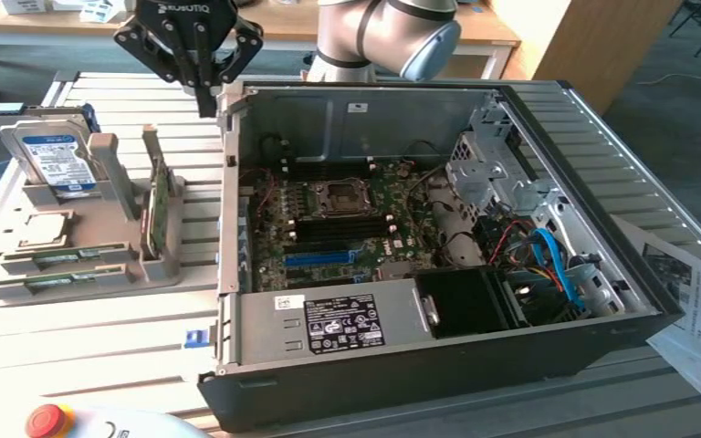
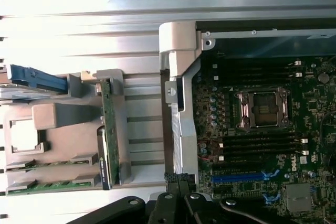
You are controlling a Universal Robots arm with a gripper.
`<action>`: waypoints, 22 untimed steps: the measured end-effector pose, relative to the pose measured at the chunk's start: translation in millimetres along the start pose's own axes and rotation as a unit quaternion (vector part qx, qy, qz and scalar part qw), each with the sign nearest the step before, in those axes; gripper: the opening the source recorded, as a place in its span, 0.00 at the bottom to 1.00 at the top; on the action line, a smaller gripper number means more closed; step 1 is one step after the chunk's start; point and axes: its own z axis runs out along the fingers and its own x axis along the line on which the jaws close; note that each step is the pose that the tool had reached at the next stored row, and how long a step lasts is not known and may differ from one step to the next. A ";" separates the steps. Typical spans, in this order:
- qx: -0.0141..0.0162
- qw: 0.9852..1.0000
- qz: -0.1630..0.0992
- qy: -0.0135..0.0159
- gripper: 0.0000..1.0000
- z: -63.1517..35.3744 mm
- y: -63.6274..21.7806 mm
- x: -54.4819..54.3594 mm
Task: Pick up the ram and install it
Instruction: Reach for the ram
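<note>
**A:** Where is the ram?

**B:** In the grey holder, on the exterior view's left of the open computer case. There are two alike in its low slots. One ram stick lies just beside a second ram stick, and I can't tell which is meant. The wrist view has them too, and. Both are well apart from the motherboard, whose dark memory slots flank the CPU socket.

**A:** And the gripper?

**B:** The gripper has its fingers pressed together with nothing between them. It hangs over the far corner of the case, above the gap between holder and case. It touches nothing and is well apart from either stick.

**A:** How would a stick handle?

**B:** I'd judge it very light and stiff, but thin and brittle, so a hard or twisting squeeze could crack it. The flat faces carry small chips and a smooth label, so they could be slippery.

**A:** Where would you hold it?

**B:** Across the two flat faces near the middle of its length, at the exposed long edge and clear of the contact edge. The upright expansion card stands close by, with the hard drive farther back.
</note>
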 end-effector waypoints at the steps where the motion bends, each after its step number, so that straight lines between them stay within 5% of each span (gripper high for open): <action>1: 0.000 1.000 0.000 0.000 0.10 -0.1 0.1 2.7; 22: 0.000 1.000 0.000 -0.001 0.10 -1.3 3.2 55.8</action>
